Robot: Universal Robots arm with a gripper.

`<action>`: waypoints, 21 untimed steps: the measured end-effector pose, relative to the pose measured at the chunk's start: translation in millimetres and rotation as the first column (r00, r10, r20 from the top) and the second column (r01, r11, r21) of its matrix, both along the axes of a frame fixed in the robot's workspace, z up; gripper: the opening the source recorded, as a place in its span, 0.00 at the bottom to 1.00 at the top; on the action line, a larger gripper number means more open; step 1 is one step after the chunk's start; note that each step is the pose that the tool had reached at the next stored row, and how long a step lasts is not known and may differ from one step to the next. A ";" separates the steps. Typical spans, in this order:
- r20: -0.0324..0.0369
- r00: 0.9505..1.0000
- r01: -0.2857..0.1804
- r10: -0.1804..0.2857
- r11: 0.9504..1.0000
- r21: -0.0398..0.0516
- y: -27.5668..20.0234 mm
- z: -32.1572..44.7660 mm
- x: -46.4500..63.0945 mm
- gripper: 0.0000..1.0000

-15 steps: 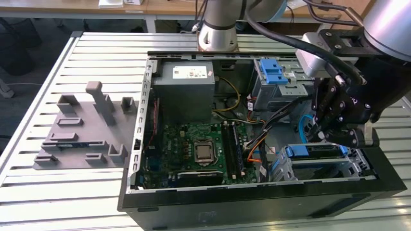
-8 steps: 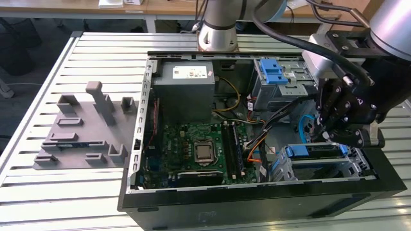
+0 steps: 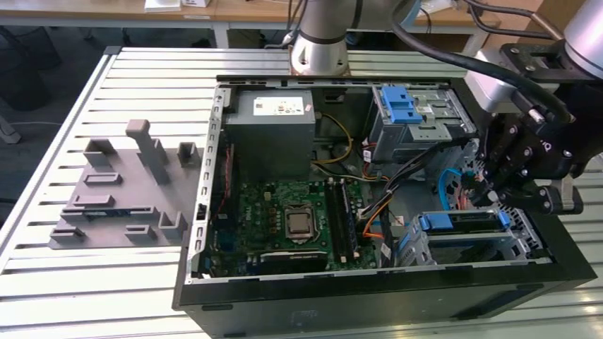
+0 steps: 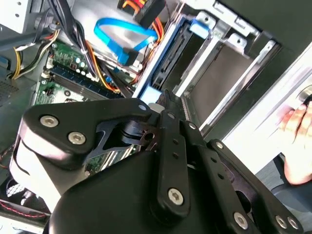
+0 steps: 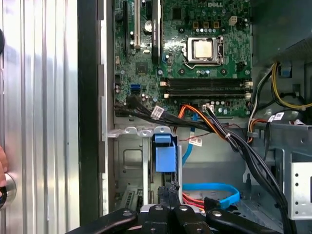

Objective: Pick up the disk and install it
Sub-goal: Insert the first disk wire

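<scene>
Open computer case (image 3: 203,212) flat on the slotted metal table (image 3: 141,63). Well off toward the exterior view's left, a grey slotted stand (image 3: 118,191) on the same table, apart from the case.

Inside the case: grey power supply (image 3: 273,116) at the far corner, green motherboard (image 3: 282,212) below it, bare CPU in its socket (image 3: 299,222) in the middle of the board. Toward the exterior view's right, an upper drive cage (image 3: 419,116) with 1 blue bracket (image 3: 400,109) on top.

And the disk (image 3: 459,223), sitting on edge in the lower drive bay at the near corner on the exterior view's right, blue bracket up, metal bay walls on both sides. Same blue bracket showing in the first wrist view (image 5: 165,155).

Plenty crowding that bay: a looped blue data cable (image 5: 209,187) just beside it, and a bundle of black and orange wires (image 5: 219,131) slanting across between bay and motherboard.

Now the gripper (image 3: 492,196), hanging from the wrist, pointed down into the case right over the bay. Fingers drawn close together, tips (image 5: 168,192) just beside the disk's bracket; contact impossible to tell. Linkage bars converging to 1 narrow point in the second wrist view (image 4: 163,97).

Outside the case wall, a person's hand (image 4: 296,126) at the table edge.
</scene>
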State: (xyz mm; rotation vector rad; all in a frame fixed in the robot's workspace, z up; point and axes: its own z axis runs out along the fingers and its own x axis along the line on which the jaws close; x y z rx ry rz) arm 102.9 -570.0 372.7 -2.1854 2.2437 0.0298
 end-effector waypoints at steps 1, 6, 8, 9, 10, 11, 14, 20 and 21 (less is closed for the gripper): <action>0.000 1.000 0.000 0.000 1.000 0.000 0.3 0.0 2.3 0.11; 0.000 1.000 0.000 0.000 1.000 0.000 2.0 -0.3 12.5 0.11; 0.000 1.000 0.003 -0.003 1.000 0.000 3.4 -0.6 14.5 0.11; -0.001 1.000 0.008 -0.008 1.000 0.000 4.1 -0.9 14.5 0.11; -0.002 1.000 0.014 -0.014 1.000 0.000 4.7 -1.1 14.6 0.11; -0.003 1.000 0.019 -0.019 1.000 0.000 5.3 -1.4 14.7 0.11; -0.003 1.000 0.030 -0.030 1.000 0.000 8.3 -2.3 15.6 0.11; -0.004 0.999 0.035 -0.035 0.999 0.000 18.5 -4.3 19.6 0.11; -0.004 0.999 0.035 -0.035 0.999 0.000 19.8 -4.6 21.0 0.11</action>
